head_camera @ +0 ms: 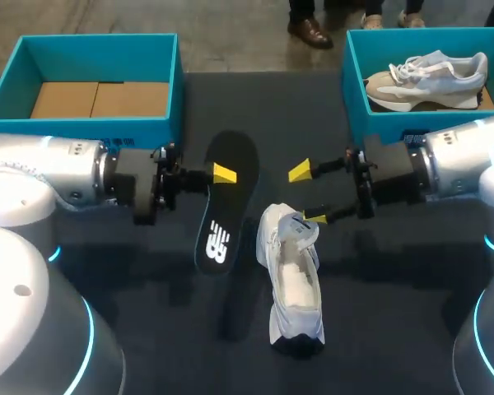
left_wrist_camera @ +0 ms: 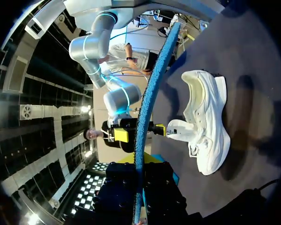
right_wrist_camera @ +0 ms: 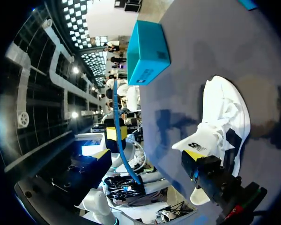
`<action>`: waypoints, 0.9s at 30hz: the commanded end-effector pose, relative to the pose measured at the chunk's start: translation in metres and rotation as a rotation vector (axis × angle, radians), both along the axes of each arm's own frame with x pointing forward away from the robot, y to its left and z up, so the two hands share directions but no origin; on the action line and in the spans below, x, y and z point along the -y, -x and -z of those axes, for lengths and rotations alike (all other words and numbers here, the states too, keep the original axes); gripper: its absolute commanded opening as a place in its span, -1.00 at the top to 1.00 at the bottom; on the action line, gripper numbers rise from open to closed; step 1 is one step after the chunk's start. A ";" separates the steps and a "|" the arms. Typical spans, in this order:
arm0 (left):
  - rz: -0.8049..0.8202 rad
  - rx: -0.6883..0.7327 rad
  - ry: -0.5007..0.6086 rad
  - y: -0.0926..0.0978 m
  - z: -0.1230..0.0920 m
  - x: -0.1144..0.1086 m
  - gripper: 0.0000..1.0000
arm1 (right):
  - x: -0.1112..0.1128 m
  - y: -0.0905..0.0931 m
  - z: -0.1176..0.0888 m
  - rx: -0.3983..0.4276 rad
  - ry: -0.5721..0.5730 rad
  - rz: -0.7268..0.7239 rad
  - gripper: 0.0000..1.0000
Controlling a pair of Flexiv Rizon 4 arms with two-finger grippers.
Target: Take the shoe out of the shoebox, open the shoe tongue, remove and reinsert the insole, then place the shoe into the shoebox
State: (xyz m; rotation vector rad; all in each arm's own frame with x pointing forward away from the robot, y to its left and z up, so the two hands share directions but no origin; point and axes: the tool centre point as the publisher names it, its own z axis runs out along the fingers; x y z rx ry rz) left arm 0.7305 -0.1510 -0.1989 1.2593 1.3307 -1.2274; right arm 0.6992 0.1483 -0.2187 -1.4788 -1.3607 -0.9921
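A white shoe (head_camera: 292,284) lies on the dark table (head_camera: 412,296), its tongue (head_camera: 300,229) raised at the far end. In the right wrist view the shoe (right_wrist_camera: 227,115) and tongue (right_wrist_camera: 196,144) are close ahead. My right gripper (head_camera: 307,195) stands wide open just beyond the shoe, with one fingertip (right_wrist_camera: 193,156) against the tongue. My left gripper (head_camera: 223,174) is shut on the black insole (head_camera: 221,210) and holds it above the table, left of the shoe. The left wrist view shows the insole (left_wrist_camera: 145,108) edge-on, with the shoe (left_wrist_camera: 206,122) beside it.
An empty teal shoebox (head_camera: 160,123) stands at the back left. A second teal shoebox (head_camera: 354,82) at the back right holds another pale shoe (head_camera: 428,76). My right arm lies just in front of that box.
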 end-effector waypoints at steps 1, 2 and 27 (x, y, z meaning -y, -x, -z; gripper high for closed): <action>0.001 -0.018 -0.011 0.011 -0.005 -0.008 1.00 | 0.014 0.010 -0.016 0.009 0.023 0.008 -1.00; 0.013 -0.032 -0.012 0.014 -0.005 -0.008 1.00 | 0.015 0.010 -0.017 0.010 0.033 0.005 -1.00; 0.184 -0.202 -0.205 0.124 0.011 0.003 1.00 | 0.068 0.052 -0.002 -0.037 0.236 -0.167 -1.00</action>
